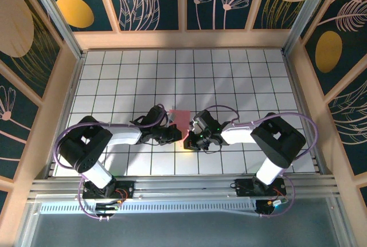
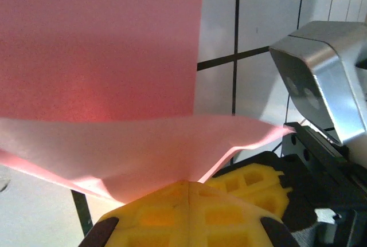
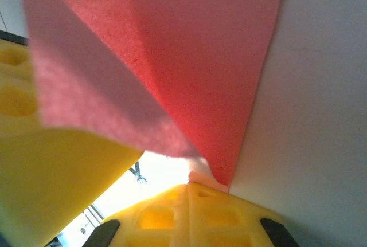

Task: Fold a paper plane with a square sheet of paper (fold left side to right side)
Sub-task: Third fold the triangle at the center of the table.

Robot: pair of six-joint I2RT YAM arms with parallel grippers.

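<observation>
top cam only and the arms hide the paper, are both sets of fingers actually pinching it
Observer: The left wrist view shows the left fingers shut on an edge of the square sheet of paper.
Operator: and the right
Observer: In the right wrist view the right fingers are shut as well, pinching the sheet's edge.
Operator: is it flat or lifted
Observer: Partly lifted. A paler flap curls up to the left fingers, while the rest appears to lie flat on the table.
</observation>
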